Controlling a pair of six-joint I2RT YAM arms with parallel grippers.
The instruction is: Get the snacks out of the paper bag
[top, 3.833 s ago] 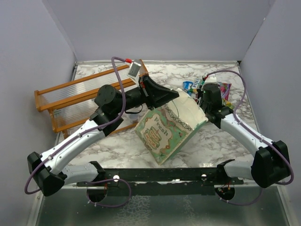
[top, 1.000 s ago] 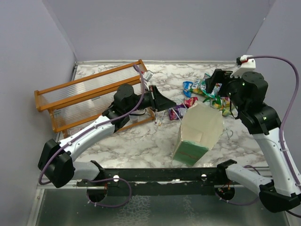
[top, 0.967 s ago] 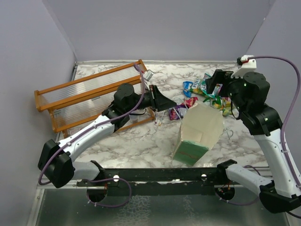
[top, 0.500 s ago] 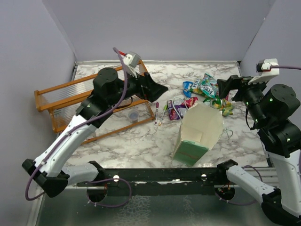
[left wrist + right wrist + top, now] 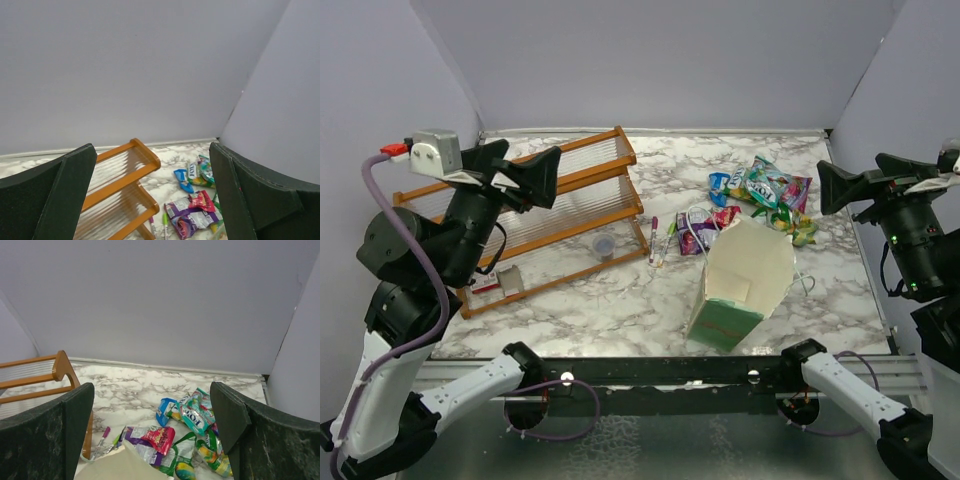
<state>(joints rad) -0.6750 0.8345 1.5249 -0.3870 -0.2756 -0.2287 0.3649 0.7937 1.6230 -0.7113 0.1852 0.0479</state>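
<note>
Marbled surface [image 5: 620, 300] carries the paper bag [image 5: 745, 275], mouth open. The snacks [image 5: 760, 195] lie heaped just behind it. Packets are judged light, crinkly and slippery; pinch a sealed edge. Left end effector [image 5: 151, 146] and right end effector [image 5: 151, 385] are spread wide, empty and raised.

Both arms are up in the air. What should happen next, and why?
Probably just lower both arms to rest: the paper bag looks empty, the snacks lie on the table behind it, and the left gripper and right gripper are open, holding nothing.
</note>
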